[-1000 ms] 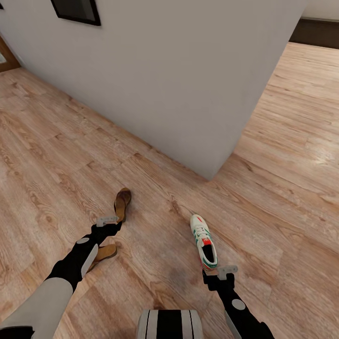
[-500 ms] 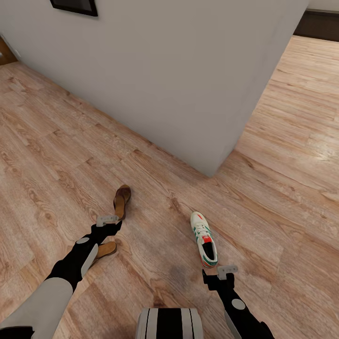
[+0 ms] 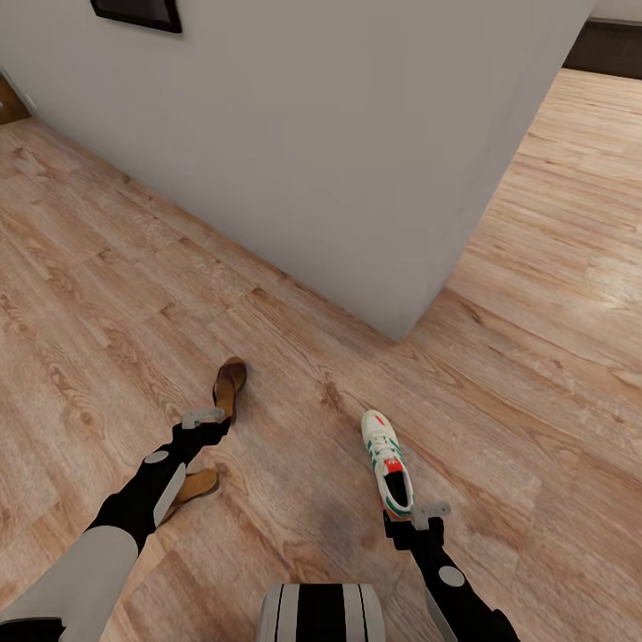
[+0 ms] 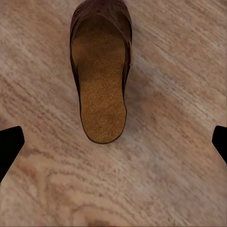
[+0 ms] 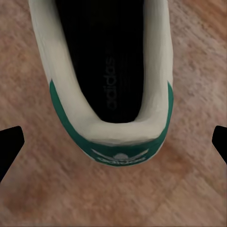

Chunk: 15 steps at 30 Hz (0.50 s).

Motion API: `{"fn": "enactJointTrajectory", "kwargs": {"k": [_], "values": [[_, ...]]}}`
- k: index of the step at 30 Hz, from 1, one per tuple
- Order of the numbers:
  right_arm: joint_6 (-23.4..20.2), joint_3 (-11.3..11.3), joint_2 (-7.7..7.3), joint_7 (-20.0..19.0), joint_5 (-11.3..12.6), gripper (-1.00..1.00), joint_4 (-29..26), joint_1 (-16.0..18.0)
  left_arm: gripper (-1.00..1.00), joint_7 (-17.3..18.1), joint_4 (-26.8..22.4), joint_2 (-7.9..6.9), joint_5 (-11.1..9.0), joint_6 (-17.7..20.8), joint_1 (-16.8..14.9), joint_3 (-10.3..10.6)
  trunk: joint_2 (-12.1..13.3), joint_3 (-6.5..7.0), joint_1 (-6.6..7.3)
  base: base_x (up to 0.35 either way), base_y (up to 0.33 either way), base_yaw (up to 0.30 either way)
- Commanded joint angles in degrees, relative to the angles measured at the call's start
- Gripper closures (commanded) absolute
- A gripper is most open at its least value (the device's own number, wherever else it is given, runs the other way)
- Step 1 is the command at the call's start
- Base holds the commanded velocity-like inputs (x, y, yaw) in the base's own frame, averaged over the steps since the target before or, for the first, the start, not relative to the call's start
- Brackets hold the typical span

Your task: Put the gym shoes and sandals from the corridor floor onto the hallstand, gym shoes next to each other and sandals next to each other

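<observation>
On the corridor floor [image 3: 107, 294] a white gym shoe [image 3: 387, 462] with green stripes lies heel toward me. My right gripper [image 3: 428, 515] hovers open just behind that heel. In the right wrist view the gym shoe [image 5: 118, 135] has its green heel tab between the spread fingertips [image 5: 9, 146] of the right gripper [image 5: 113, 146]. One brown sandal [image 3: 230, 385] lies just beyond my open left gripper [image 3: 203, 419]. A second sandal [image 3: 198, 486] is partly hidden under the left forearm. In the left wrist view the sandal [image 4: 100, 80] lies ahead of the left gripper [image 4: 113, 146]. The hallstand is out of view.
A white wall [image 3: 339, 152] runs across the view and ends in a corner [image 3: 399, 332] close ahead of the shoes. Wood floor continues past it at the right [image 3: 553, 223]. A dark picture frame [image 3: 135, 12] hangs high on the wall.
The whole picture has shifted a little, so the camera moved. The gym shoe's heel now sits slightly closer to my right gripper. Both grippers stay open.
</observation>
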<state>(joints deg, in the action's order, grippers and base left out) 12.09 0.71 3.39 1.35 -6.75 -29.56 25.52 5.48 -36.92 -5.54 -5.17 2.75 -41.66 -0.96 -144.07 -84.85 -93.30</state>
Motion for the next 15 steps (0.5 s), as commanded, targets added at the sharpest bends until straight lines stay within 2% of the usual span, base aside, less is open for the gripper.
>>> {"fn": "enactJointTrajectory", "kwargs": {"k": [1,12,15], "values": [[0.13,0.08,0.02,0.14,-0.55,-1.00,0.03,0.01,-1.00,0.32,-0.01,0.00,-0.54,0.13,0.00,-0.10,-0.01,-0.03,0.00,0.041,0.000,0.000],[0.13,0.08,0.04,0.14,-0.55,-1.00,0.03,0.03,-1.00,0.32,-0.54,0.05,-0.48,-0.44,0.00,-0.11,-0.01,-0.03,0.00,0.011,0.000,0.000],[0.13,0.08,0.04,0.09,-0.55,-1.00,0.03,0.01,-1.00,0.30,-2.34,0.18,-0.51,-0.46,0.00,-0.13,-0.01,-0.03,0.00,0.001,0.000,0.000]]}}
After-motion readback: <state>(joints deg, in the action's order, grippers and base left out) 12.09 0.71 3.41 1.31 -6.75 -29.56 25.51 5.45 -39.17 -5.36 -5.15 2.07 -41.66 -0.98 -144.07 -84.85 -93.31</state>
